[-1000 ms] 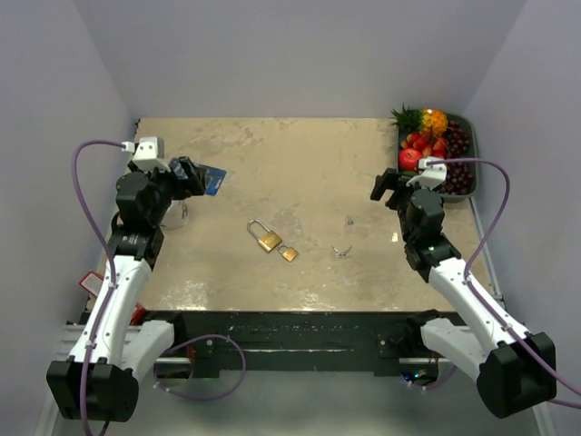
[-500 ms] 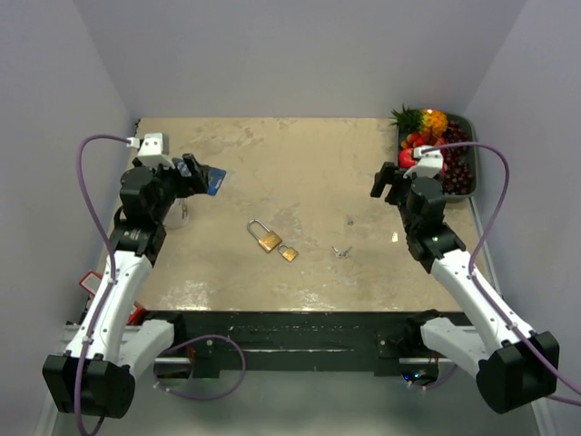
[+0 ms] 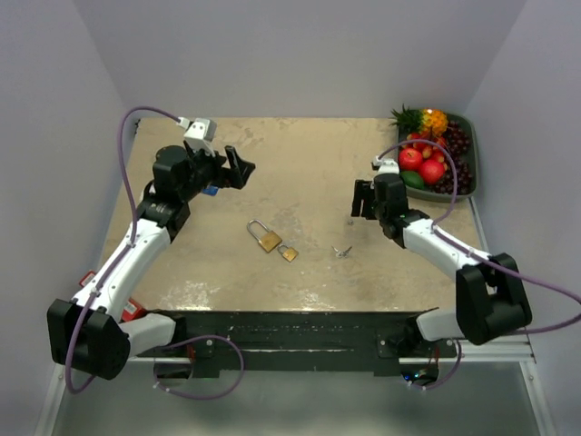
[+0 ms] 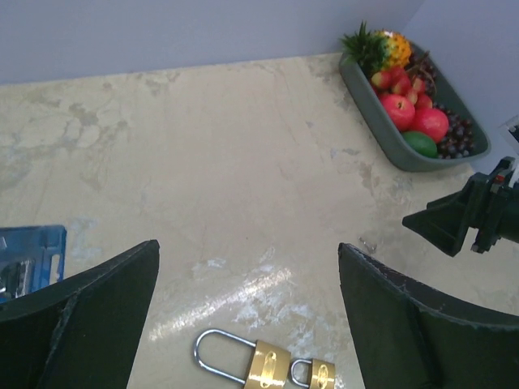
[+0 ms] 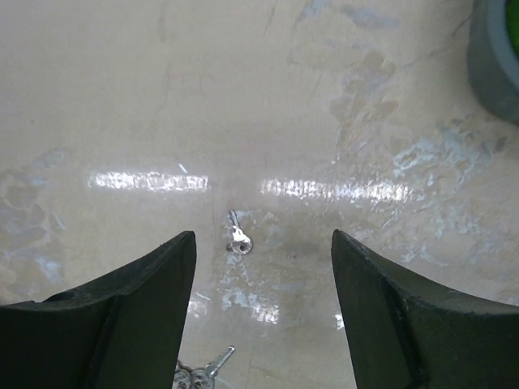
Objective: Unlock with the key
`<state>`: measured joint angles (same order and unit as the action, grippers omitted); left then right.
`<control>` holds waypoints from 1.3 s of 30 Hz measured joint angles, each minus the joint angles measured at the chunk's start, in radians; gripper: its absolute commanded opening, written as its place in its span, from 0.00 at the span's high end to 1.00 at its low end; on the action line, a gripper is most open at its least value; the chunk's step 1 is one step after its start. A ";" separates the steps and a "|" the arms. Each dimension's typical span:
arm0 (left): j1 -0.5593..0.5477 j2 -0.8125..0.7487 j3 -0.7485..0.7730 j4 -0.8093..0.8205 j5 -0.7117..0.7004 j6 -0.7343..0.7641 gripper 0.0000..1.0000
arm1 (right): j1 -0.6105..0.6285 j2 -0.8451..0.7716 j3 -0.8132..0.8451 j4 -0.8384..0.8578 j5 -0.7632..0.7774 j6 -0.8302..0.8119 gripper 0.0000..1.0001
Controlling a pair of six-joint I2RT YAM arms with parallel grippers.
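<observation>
The left fingers (image 3: pixel 238 169) are spread wide with nothing between them, hanging over bare counter (image 3: pixel 300 150) in the upper left of the overhead view. The right fingers (image 3: pixel 360 198) are also released and empty, right of centre. Between the two lies a broad stretch of open counter.

The large padlock (image 3: pixel 269 241) lies flat just below centre, its shackle pointing up-left. The small padlock (image 3: pixel 289 253) is right beside it at its lower right; whether they touch is unclear. A bunch of keys (image 3: pixel 341 250) lies to their right, apart from both locks and below the right fingers. In the right wrist view a single key (image 5: pixel 237 237) lies on the counter between the two finger tips, with the bunch at the bottom edge.

A fruit tray (image 4: pixel 377 121) sits against the upper right corner, near the right-hand edge. A blue package (image 4: pixel 32 259) lies by the left edge, partly under the left arm. Walls close the counter at top, left and right
</observation>
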<state>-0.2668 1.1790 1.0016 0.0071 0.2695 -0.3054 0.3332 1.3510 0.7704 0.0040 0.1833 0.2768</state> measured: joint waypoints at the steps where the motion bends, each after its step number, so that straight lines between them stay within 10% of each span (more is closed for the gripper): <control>1: 0.000 0.000 -0.016 -0.001 0.000 0.002 0.04 | 0.000 0.024 0.000 -0.001 -0.003 0.003 0.33; 39: 0.000 -0.008 -0.058 0.006 0.045 0.000 0.03 | 0.105 0.319 0.095 -0.072 0.025 0.154 0.54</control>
<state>-0.2668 1.1713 0.9440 0.0135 0.3149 -0.3050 0.4381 1.6699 0.8658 -0.0681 0.2085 0.4305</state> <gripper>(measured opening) 0.966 0.478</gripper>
